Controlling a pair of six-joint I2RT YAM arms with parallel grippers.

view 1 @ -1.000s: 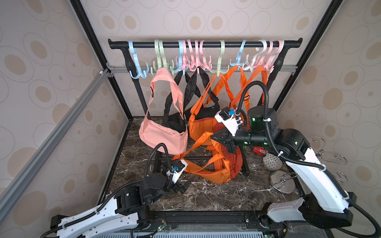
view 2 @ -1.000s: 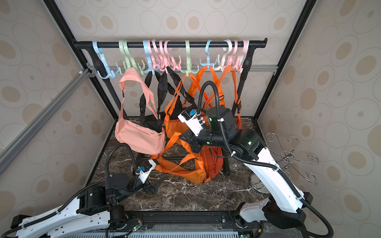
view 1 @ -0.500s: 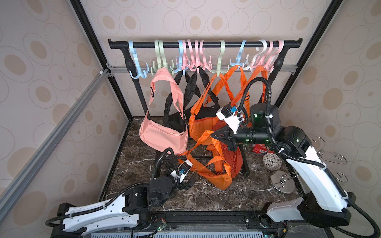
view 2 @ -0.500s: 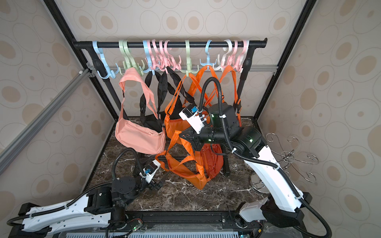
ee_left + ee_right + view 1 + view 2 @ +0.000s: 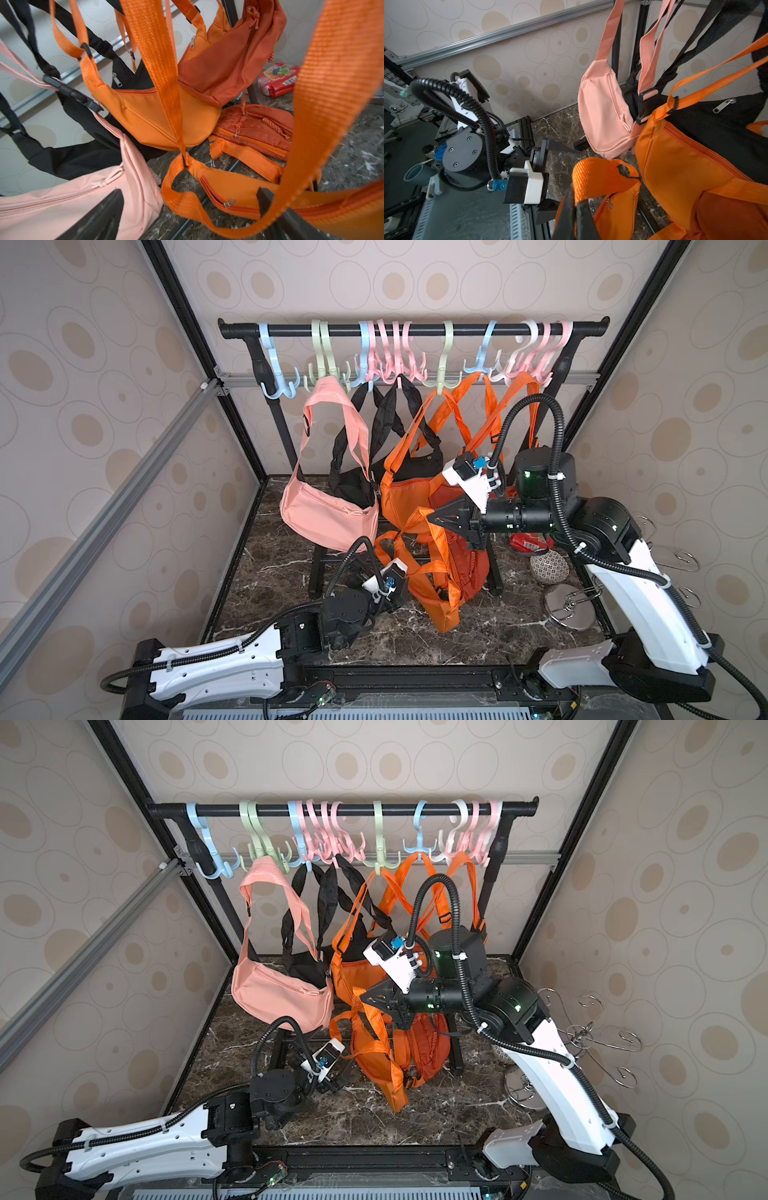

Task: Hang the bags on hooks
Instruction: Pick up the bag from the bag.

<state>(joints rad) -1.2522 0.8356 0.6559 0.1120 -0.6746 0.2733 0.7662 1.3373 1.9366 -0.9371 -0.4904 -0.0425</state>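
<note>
At the left of the rail (image 5: 415,329), with its row of pastel hooks (image 5: 446,356), a pink bag (image 5: 328,510) hangs from one of them. Black bags (image 5: 353,485) hang just beside it. Below these, well above the marble floor (image 5: 282,572), my left gripper (image 5: 556,176) is spread wide and grasps nothing. Its fingers point toward the orange bag (image 5: 438,605) just beside it.

That bag, the one to hang, is on no hook. It dangles under my right gripper (image 5: 434,519), well below the rail and in front of the other orange bags (image 5: 409,497) that hang there. My right jaws are clenched on its strap (image 5: 593,176), which loops over them. Whether the bag's lower end touches the floor I cannot tell. Further right, a red packet (image 5: 528,541) lies on the floor.
</note>
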